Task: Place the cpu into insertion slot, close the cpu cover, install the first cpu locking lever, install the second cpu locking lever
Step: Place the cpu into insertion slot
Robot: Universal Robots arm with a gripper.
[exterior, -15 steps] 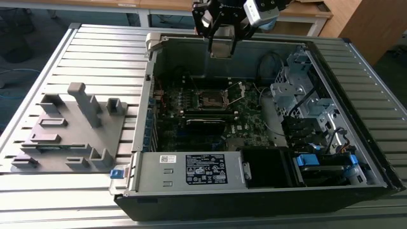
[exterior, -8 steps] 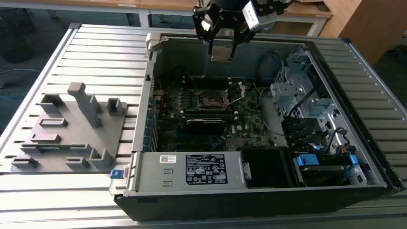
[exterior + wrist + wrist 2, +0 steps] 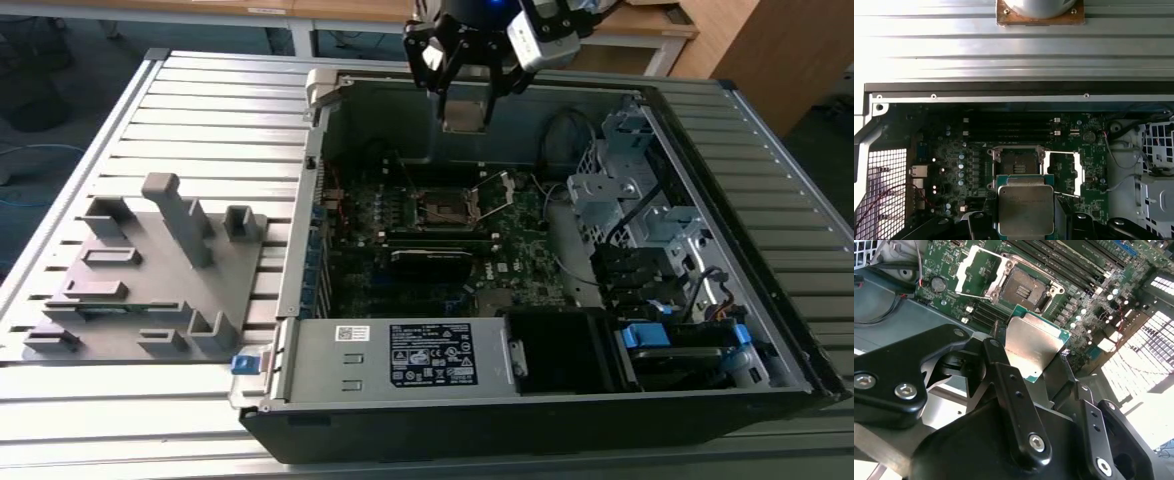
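The work is at its first step: getting the cpu (image 3: 462, 116) into the insertion slot (image 3: 441, 207). The gripper (image 3: 463, 105) hangs above the far part of the open computer case (image 3: 400, 135), and its black fingers (image 3: 1009, 385) pinch the chip by two opposite edges, holding it flat with its metal top toward the wrist cameras. The chip is in the air, well apart from the motherboard (image 3: 523, 262) below. In both wrist views the slot lies bare and dark-centred, not yet filled, with the cpu cover (image 3: 1064, 172) swung open just beside it, so nothing appears to block the way down. Judging from this, seating the chip calls for squaring its edges to the slot's rim and lowering it level and gently, since a tilted or offset landing could damage the contacts.
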